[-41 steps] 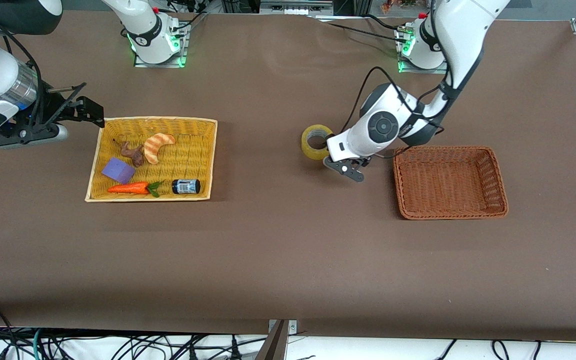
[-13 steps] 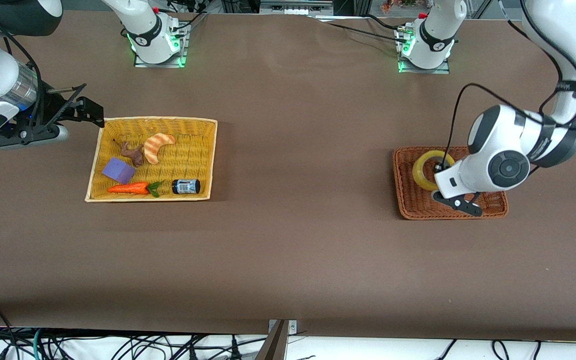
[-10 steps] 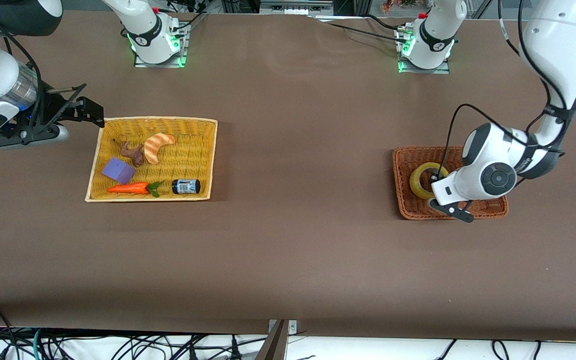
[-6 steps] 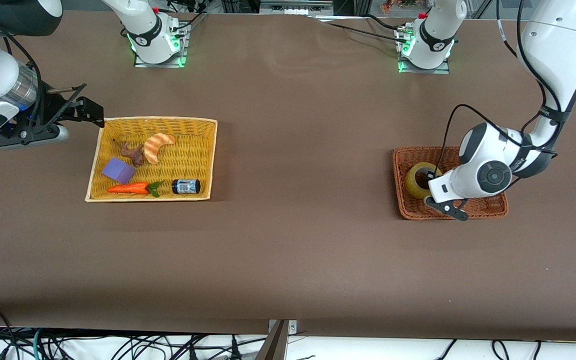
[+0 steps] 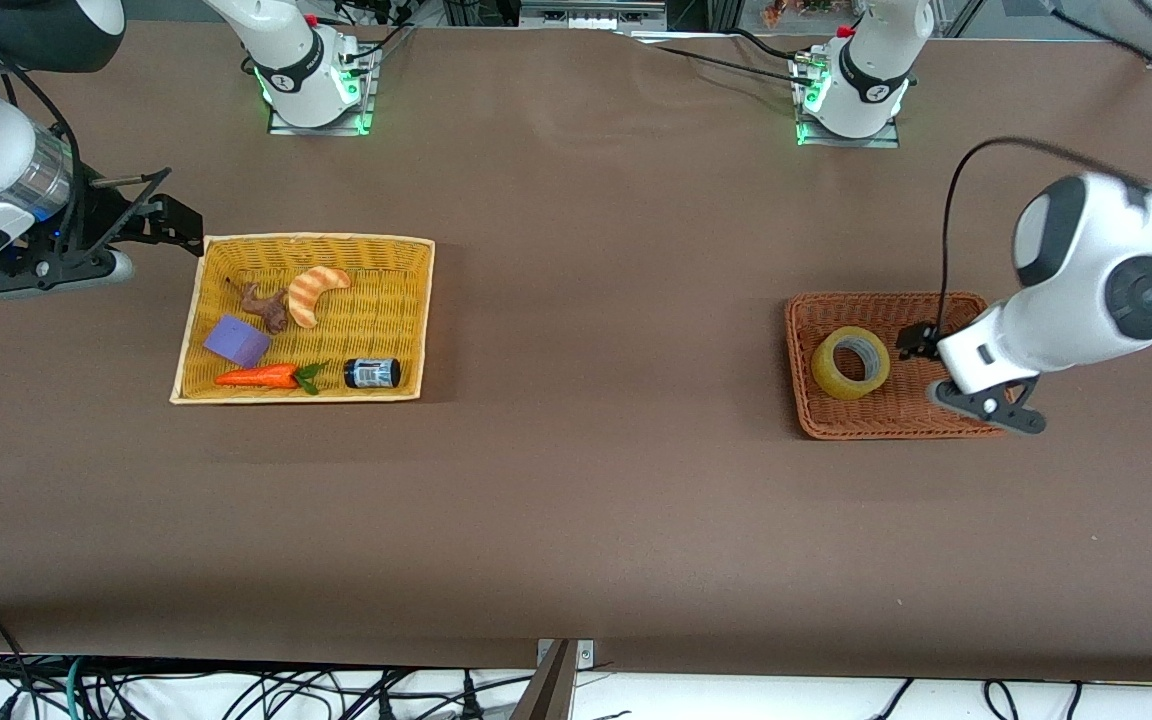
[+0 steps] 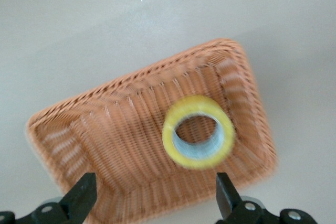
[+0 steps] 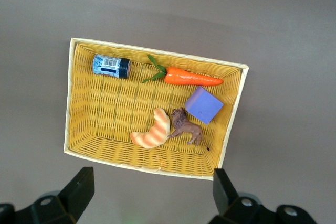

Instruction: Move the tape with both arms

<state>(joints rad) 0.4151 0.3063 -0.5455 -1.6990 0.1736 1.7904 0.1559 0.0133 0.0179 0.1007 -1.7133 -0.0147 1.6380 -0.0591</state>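
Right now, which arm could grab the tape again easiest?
Probably left: the left gripper hangs open over the brown basket holding the tape. The right gripper waits beside the yellow basket.

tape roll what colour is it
Translucent yellow tape with a grey inner core, clearest in the left wrist view.

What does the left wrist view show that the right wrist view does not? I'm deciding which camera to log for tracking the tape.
Only the left wrist view shows the tape lying in the brown basket, with the left gripper open above it. Only the right wrist view shows the yellow basket holding the jar, carrot, purple block, croissant and toy animal, under the open right gripper. Both show the brown tabletop.
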